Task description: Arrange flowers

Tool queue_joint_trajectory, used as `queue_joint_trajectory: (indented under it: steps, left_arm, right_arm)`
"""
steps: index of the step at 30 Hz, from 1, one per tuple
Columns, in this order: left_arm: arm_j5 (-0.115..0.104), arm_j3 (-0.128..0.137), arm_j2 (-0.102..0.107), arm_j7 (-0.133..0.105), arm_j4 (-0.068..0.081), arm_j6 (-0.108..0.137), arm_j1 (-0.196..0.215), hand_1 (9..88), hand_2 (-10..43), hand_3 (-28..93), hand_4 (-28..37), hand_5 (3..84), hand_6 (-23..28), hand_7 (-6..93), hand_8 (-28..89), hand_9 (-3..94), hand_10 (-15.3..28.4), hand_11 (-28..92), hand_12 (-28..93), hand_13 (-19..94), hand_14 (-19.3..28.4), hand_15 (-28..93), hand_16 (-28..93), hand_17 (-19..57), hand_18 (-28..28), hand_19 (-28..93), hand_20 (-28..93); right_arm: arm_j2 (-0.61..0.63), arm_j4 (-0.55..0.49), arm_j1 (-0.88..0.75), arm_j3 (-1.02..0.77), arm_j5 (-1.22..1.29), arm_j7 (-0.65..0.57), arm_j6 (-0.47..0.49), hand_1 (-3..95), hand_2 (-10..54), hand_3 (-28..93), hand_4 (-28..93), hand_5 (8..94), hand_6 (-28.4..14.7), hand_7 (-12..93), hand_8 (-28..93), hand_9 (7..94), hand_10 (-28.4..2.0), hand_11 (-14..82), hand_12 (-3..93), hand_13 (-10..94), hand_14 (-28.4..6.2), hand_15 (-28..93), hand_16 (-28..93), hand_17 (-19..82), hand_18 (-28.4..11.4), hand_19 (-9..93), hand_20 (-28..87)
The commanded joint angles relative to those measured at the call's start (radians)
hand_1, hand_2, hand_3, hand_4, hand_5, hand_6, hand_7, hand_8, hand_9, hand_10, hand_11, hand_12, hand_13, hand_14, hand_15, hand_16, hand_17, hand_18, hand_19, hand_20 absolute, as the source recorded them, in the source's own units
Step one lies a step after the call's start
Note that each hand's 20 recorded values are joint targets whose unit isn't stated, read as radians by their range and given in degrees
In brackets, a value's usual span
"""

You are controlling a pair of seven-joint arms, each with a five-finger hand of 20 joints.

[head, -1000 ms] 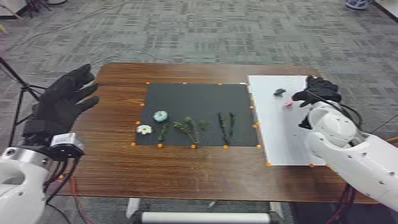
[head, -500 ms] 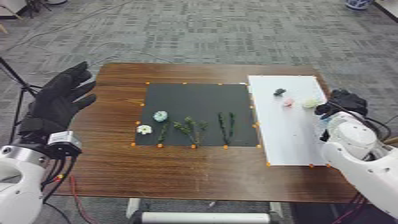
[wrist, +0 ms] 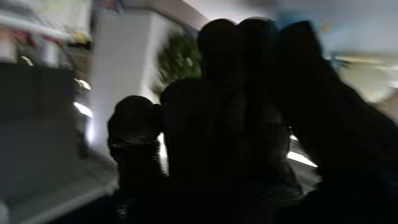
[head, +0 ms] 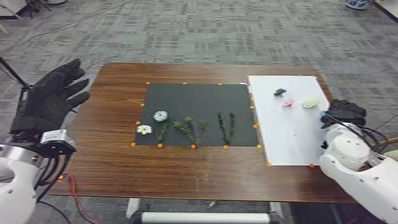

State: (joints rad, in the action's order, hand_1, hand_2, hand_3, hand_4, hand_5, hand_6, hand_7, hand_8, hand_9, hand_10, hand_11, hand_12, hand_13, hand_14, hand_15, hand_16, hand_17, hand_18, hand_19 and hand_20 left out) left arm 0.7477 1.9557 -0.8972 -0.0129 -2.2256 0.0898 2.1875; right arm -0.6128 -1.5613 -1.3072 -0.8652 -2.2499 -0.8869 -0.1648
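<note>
In the head view my right hand (head: 346, 113) is closing at the white board's (head: 289, 132) right edge, just right of a pale yellow-green flower (head: 310, 102) and not touching it. A pink flower (head: 288, 103) and a small dark one (head: 280, 92) lie beside that flower. The black mat (head: 195, 95) holds a pale blue flower (head: 161, 116), a white flower (head: 144, 129), a leafy sprig (head: 189, 129) and thin green stems (head: 222, 126). My left hand (head: 46, 100) stands open, raised off the table's left side. The right wrist view has my right hand (wrist: 231, 135) with its fingers curled in.
The brown wooden table (head: 169, 172) carries the mat and the board side by side, with small orange markers along their edges. A dark tripod stands behind my left arm. Something small and blue lies against my right hand's inner side; I cannot tell what.
My right hand has moved right and nearer, off the white board, uncovering the pale yellow-green flower, which stays on the board. My left hand has drifted slightly left.
</note>
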Motion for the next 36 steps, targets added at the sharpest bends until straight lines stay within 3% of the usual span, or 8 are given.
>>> queue_joint_trajectory:
  steps: [1,3,5,7,9,13,18,36]
  left_arm:
    - [0.0,0.012,0.005,0.005,-0.004,-0.006,0.011,23.5,-1.6,68,-28.3,20.6,1.6,20.5,-10,15.5,8.7,18,18,5,11.9,41,-5,-13.0,18.3,37,11]
    - [0.0,0.014,0.006,0.005,-0.003,-0.004,0.01,23.5,-1.6,68,-28.3,20.6,1.6,20.5,-10,15.5,8.7,18,18,5,11.9,41,-5,-13.0,18.3,37,11]
    - [0.0,0.013,0.009,0.009,-0.002,-0.007,0.007,23.5,-1.7,68,-28.3,20.7,1.6,20.4,-10,15.5,8.7,18,18,5,11.9,41,-5,-13.0,18.3,37,11]
    - [0.002,0.009,0.01,0.009,0.0,-0.017,0.002,23.5,-1.7,68,-28.3,20.7,1.6,20.4,-10,15.5,8.7,18,18,5,12.0,41,-5,-13.1,18.4,37,11]
    - [0.001,0.008,0.007,0.01,-0.001,-0.017,0.005,23.5,-1.7,68,-28.3,20.6,1.6,20.4,-10,15.5,8.7,18,18,5,12.0,41,-5,-13.1,18.3,37,11]
    - [0.0,0.015,0.006,0.005,-0.005,-0.007,0.017,23.5,-1.7,68,-28.3,20.6,1.6,20.4,-10,15.5,8.7,18,18,5,11.9,41,-5,-13.0,18.3,37,11]
    - [0.001,0.022,-0.001,0.004,-0.008,-0.008,0.028,23.5,-1.7,68,-28.3,20.6,1.6,20.4,-10,15.6,8.7,18,18,5,11.9,41,-5,-13.0,18.3,37,11]
    - [0.001,0.009,0.003,0.008,-0.002,0.001,0.001,23.6,-1.6,67,-28.3,20.6,1.6,20.4,-10,15.8,8.8,18,19,6,12.6,41,-5,-13.0,18.4,37,11]
  right_arm:
    - [0.042,-0.072,-0.051,0.021,-0.064,0.115,-0.205,53.3,-9.5,74,-28,75.3,3.8,42,-3,86.2,-4.0,22.4,50.5,71,-5.7,75,32,38,-20.5,92,55]
    - [0.055,-0.111,-0.021,0.063,-0.088,0.083,-0.27,52.2,-9.5,77,-28,76.5,3.4,41,-4,87.0,-3.8,22.1,50.8,72,-5.3,75,33,39,-20.5,92,55]
    - [0.031,-0.16,-0.016,0.032,-0.113,-0.011,-0.089,51.8,-9.5,79,-28,76.6,2.9,41,-3,87.1,-3.9,22.3,51.6,72,-5.4,75,33,39,-20.7,92,55]
    - [0.034,-0.159,-0.006,0.049,-0.075,-0.038,-0.158,51.2,-9.5,80,-28,76.2,2.4,42,-3,86.9,-4.2,22.6,52.6,72,-5.6,75,34,38,-21.0,92,56]
    - [0.033,-0.156,-0.007,0.035,-0.123,-0.1,-0.012,49.9,-9.5,82,-28,75.3,2.4,42,-1,85.6,-4.5,22.3,52.3,71,-5.6,75,36,38,-21.1,92,56]
    - [0.018,-0.167,-0.042,-0.057,0.024,-0.122,0.12,33.6,-9.5,83,-28,63.3,-1.9,31,-11,63.9,-12.5,38.6,31.7,63,-9.2,76,37,36,-22.7,93,57]
    - [-0.011,-0.104,-0.046,-0.073,0.068,-0.084,0.088,25.8,-9.5,81,-28,49.5,-10.0,23,-9,44.5,-18.0,35.0,28.0,53,-13.7,78,34,32,-23.8,92,56]
    - [-0.082,0.028,0.061,0.016,0.104,0.008,0.033,25.4,-9.5,77,-28,45.9,-11.3,19,-8,43.1,-17.7,27.2,24.4,51,-13.9,79,31,31,-23.3,91,57]
